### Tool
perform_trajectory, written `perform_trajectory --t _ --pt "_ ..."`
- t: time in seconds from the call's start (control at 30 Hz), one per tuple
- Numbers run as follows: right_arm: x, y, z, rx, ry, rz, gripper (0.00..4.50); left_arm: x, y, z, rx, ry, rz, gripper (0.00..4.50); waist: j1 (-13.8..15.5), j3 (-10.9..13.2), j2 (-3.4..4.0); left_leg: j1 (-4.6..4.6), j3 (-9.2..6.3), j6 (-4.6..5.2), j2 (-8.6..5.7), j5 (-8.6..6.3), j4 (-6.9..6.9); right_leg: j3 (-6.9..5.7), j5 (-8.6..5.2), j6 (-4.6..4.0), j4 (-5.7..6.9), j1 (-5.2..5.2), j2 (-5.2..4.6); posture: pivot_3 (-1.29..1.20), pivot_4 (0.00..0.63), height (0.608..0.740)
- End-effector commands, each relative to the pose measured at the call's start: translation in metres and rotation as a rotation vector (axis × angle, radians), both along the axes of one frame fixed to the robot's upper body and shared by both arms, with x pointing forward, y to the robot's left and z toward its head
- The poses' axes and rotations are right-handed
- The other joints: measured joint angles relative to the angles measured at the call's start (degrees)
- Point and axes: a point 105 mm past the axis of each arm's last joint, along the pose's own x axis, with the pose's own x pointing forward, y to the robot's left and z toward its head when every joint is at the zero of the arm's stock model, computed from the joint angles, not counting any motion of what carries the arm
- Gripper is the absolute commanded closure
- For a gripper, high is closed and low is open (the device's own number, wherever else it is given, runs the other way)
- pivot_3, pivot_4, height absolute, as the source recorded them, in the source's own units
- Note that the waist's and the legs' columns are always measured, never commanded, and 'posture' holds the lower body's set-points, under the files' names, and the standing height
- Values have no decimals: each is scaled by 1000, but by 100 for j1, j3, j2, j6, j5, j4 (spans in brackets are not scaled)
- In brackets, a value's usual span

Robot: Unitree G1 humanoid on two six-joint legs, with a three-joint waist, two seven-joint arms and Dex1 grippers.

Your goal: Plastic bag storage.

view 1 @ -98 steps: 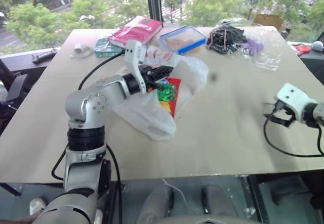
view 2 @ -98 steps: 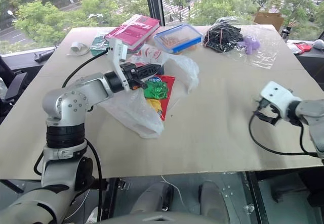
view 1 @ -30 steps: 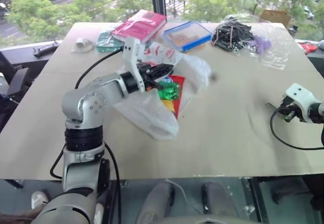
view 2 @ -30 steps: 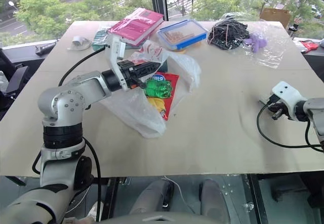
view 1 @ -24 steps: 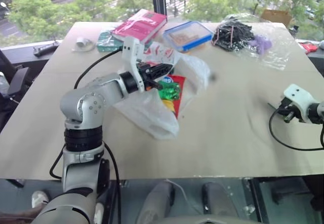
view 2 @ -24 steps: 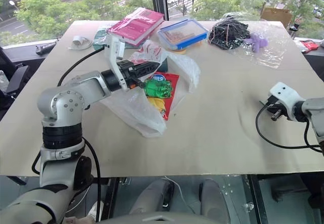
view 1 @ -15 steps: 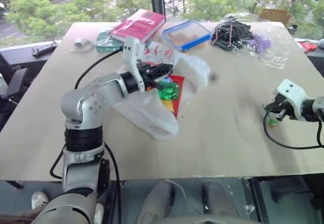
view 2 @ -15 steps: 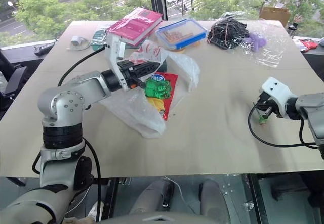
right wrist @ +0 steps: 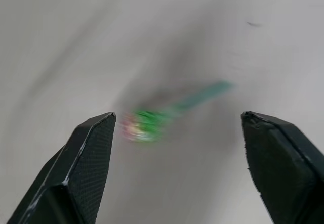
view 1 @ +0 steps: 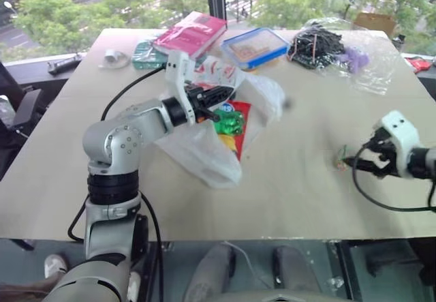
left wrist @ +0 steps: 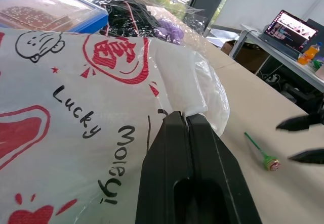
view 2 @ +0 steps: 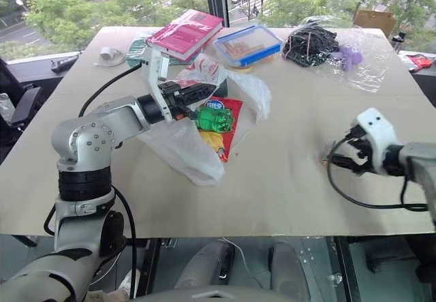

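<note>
Near the table's right edge, the right gripper (right wrist: 177, 133) hangs with fingers spread wide over a small green-stemmed lollipop (view 1: 338, 159) lying flat on the beige table (view 1: 300, 193), stem running roughly across the gap. Farther in, left of centre, the left gripper (left wrist: 186, 120) is pressed together on the large crinkly white plastic bag with red print (left wrist: 76, 107) (snack packets inside it), well apart from the right arm.

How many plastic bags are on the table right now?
2: the printed plastic bag pinched by the left end effector mid-table, and a clear bag at the far right corner. Others may be hidden.
</note>
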Motion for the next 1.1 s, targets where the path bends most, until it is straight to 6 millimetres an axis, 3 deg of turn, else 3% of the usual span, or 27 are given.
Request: perform_trajectory --t 0.03,0.27,0.6,0.83,0.93,1.1 --pt "1 12 10 54 -37 -89 489 -4 0 11 -13 -47 -8 4500 15 0 0 -1 1 0 -2 0 1 1 0 0 1 -2 -1 0 150 740" --pt "9 4 -4 -6 -64 -261 489 -4 1 11 -12 -46 -4 4500 20 0 1 -3 0 0 -7 0 -1 1 0 -1 2 -6 -4 0 150 740" --pt "22 32 -11 103 -102 -324 489 -3 0 11 -17 -48 0 4500 -33 -2 3 0 4 0 -3 0 -4 5 0 -1 7 -10 0 0 150 740" --pt "31 32 -22 94 -122 -429 489 -3 0 10 -18 -49 5 4500 -66 -2 5 0 3 0 -4 0 -4 4 0 -1 9 -11 0 0 150 740" --pt "32 30 -25 76 -126 -446 1219 -4 1 10 -18 -49 6 4500 -99 -2 5 0 4 -1 -4 1 -4 5 0 -1 12 -15 0 0 150 740" --pt "30 33 -28 26 -128 -402 3741 -4 1 11 -19 -51 5 4500 -133 -3 5 0 7 -1 -4 1 -4 8 0 -1 17 -19 1 0 150 740"
